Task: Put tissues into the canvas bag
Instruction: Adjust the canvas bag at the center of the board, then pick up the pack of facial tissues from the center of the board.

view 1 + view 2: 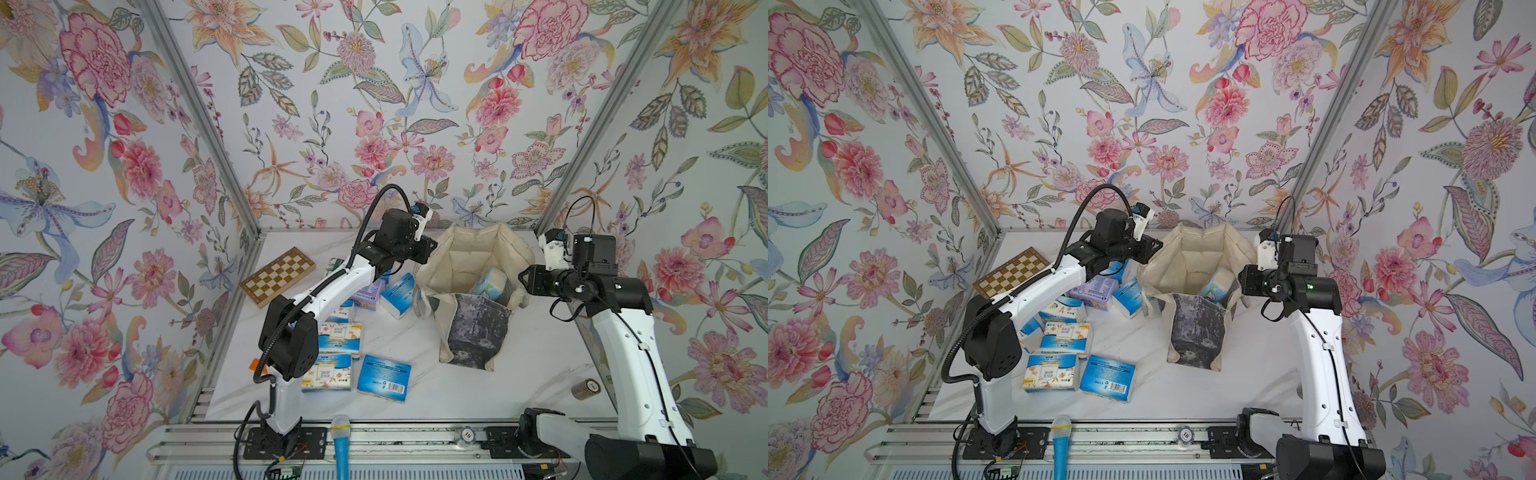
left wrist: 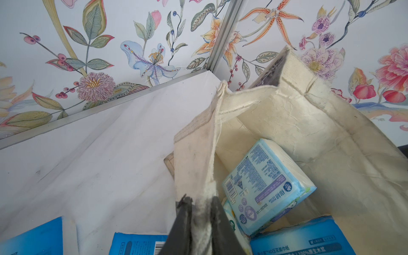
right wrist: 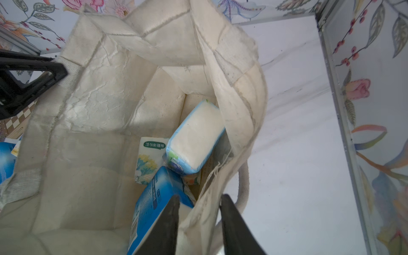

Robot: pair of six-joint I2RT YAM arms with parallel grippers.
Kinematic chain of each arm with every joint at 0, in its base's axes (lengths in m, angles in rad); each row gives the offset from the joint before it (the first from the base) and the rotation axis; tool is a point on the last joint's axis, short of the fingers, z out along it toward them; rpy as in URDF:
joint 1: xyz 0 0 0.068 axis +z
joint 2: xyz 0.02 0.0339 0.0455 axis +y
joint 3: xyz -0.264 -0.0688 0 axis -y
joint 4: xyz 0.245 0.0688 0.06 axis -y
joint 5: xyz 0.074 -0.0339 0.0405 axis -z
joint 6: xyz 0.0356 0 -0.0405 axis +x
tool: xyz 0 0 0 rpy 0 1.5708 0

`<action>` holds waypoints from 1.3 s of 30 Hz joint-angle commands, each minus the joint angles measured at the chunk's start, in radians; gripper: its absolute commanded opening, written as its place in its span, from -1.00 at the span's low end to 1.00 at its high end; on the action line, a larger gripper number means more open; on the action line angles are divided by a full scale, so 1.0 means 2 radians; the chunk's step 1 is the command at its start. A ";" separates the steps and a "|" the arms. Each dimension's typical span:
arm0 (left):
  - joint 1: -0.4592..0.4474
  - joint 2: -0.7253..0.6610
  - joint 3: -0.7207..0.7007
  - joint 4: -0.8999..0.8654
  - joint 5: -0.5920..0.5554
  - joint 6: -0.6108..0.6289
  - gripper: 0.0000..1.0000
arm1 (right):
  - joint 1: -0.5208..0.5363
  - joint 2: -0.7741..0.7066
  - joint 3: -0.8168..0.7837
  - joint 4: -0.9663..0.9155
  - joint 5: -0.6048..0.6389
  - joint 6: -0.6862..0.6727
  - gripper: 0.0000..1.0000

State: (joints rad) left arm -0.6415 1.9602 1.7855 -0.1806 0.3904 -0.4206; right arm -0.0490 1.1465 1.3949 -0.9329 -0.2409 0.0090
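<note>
Where the canvas bag (image 1: 465,249) stands open near the back of the bench (image 1: 519,374), I have one end effector at each side of its mouth. My left end effector (image 2: 199,199) is closed on the rim. In the left wrist view, a fold of greyed cloth is pinched between its two dark fingers (image 2: 181,220). My right end effector (image 3: 199,196) is at the opposite rim with its fingers apart, one inside the bag and one outside. The cloth edge runs loose between them, so it has hold of nothing.

Three of the tissues lie at the bottom of the bag. A light blue pack (image 3: 196,136) leans tilted against the wall on my right arm's side. A green-white pack (image 3: 150,159) touches it, and a blue pack (image 3: 154,198) lies just under my right inner finger.

The other packs are on the bench beside the bag, on my left arm's side. A lavender pack (image 1: 370,295) is partly under that arm, and two cartoon-printed packs (image 1: 340,338) lie nearer the front. A barcode pack (image 1: 383,377) is flat beside the front one. A wooden chessboard (image 1: 277,276) sits farther out on that side, apart from the packs.
</note>
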 commanded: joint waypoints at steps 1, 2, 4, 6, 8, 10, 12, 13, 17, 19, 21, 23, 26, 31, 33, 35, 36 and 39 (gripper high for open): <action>0.004 0.003 0.004 0.029 0.016 -0.014 -0.63 | 0.023 -0.042 0.014 0.045 0.004 -0.004 -0.19; 0.004 0.000 0.002 0.035 0.015 -0.016 -0.63 | 0.031 -0.055 0.012 0.063 -0.001 -0.004 -0.17; 0.004 -0.003 -0.003 0.044 0.014 -0.020 -0.62 | 0.055 -0.080 0.007 0.103 -0.010 -0.004 -0.11; 0.004 -0.006 -0.005 0.049 0.010 -0.022 -0.62 | 0.083 -0.098 0.007 0.138 -0.025 -0.003 -0.09; 0.004 -0.007 -0.004 0.052 0.009 -0.023 -0.62 | 0.116 -0.102 0.010 0.158 -0.045 0.002 -0.09; 0.005 -0.005 -0.004 0.054 0.009 -0.025 -0.62 | 0.162 -0.095 0.012 0.168 -0.061 0.005 -0.09; 0.005 -0.003 -0.004 0.056 0.007 -0.027 -0.62 | 0.226 -0.079 0.011 0.169 -0.063 0.001 -0.09; 0.005 -0.002 -0.005 0.058 0.007 -0.028 -0.62 | 0.256 -0.071 0.008 0.170 -0.060 -0.003 -0.09; 0.005 0.004 -0.005 0.062 0.010 -0.033 -0.62 | 0.381 -0.021 -0.014 0.170 -0.050 -0.009 0.02; 0.005 0.004 -0.005 0.060 0.010 -0.031 -0.61 | 0.418 0.003 -0.028 0.170 -0.051 -0.009 0.13; 0.005 0.002 -0.006 0.053 0.006 -0.027 -0.56 | 0.448 0.026 -0.042 0.173 -0.049 -0.004 0.25; 0.006 -0.002 -0.009 0.049 0.001 -0.022 -0.52 | 0.471 0.049 -0.056 0.177 -0.047 -0.001 0.42; 0.011 -0.017 -0.025 0.047 -0.006 -0.016 -0.44 | 0.508 0.083 -0.074 0.175 -0.030 -0.003 0.56; 0.039 -0.065 -0.083 0.041 -0.028 -0.009 -0.24 | 0.559 0.123 -0.099 0.176 0.000 -0.011 0.79; 0.059 -0.093 -0.119 0.045 -0.035 -0.011 -0.17 | 0.578 0.135 -0.107 0.178 0.001 -0.015 0.83; 0.077 -0.122 -0.152 0.050 -0.039 -0.013 -0.10 | 0.594 0.145 -0.115 0.179 0.009 -0.021 0.88; 0.084 -0.137 -0.167 0.050 -0.044 -0.012 -0.05 | 0.601 0.152 -0.118 0.180 0.016 -0.025 0.89; 0.102 -0.173 -0.197 0.047 -0.054 -0.009 0.07 | 0.613 0.168 -0.127 0.180 0.031 -0.034 0.97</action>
State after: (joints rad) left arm -0.4580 1.7004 1.4300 -0.0944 0.3225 -0.4519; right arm 1.1622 1.4593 1.1606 -0.5816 -0.2276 -0.0277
